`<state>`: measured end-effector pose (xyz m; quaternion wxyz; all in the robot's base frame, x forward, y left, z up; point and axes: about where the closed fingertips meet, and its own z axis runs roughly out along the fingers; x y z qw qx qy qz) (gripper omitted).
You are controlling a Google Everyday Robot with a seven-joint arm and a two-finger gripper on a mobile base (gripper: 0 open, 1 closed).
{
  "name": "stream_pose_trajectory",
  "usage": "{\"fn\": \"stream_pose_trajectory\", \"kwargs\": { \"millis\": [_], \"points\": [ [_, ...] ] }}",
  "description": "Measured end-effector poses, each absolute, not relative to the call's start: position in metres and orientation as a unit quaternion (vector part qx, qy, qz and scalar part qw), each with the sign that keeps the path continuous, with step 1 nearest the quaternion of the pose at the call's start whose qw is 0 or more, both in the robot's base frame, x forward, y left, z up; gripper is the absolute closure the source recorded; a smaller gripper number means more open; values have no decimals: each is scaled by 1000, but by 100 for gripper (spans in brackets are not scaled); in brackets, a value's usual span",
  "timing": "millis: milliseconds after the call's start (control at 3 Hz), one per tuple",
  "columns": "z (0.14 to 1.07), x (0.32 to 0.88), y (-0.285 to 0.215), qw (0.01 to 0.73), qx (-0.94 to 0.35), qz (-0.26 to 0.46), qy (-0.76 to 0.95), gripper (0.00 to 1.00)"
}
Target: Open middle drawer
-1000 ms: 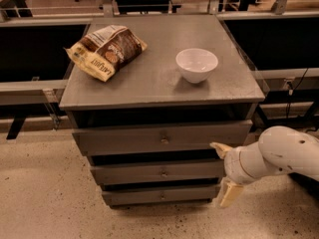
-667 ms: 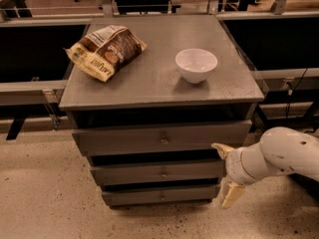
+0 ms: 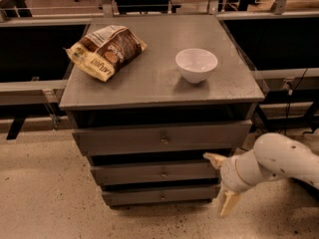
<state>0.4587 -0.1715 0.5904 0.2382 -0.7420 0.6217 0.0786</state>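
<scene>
The grey cabinet point(image 3: 159, 91) has three drawers. The middle drawer point(image 3: 129, 174) is the long flat front with a small round knob point(image 3: 163, 173); it is pushed in, about level with the bottom drawer point(image 3: 134, 196). The top drawer point(image 3: 124, 139) stands out a little further. My gripper point(image 3: 222, 181) is open and empty at the right end of the middle drawer's front. One cream finger point(image 3: 214, 159) points at the drawer's upper right corner. The other finger point(image 3: 228, 203) hangs low beside the bottom drawer. The white arm point(image 3: 279, 158) comes in from the right.
On the cabinet top lie a brown and yellow snack bag point(image 3: 105, 51) at the left and a white bowl point(image 3: 196, 64) at the right. Metal rails point(image 3: 30, 86) run behind on both sides. A speckled floor point(image 3: 45, 193) lies in front.
My gripper has dropped slightly and edged a little left toward the middle drawer's right end. The drawers, bag and bowl have not moved.
</scene>
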Motion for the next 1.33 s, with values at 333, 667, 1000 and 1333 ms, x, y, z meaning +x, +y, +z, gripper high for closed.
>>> {"fn": "stream_pose_trajectory", "kwargs": {
  "millis": [333,667,1000,1333],
  "points": [
    [556,452,-165,233,-754,77,610,0],
    [527,461,-169,230,-758,65,606,0],
    [499,479,-177,237,-756,62,607,0],
    [469,502,-178,243,-758,52,603,0]
  ]
}}
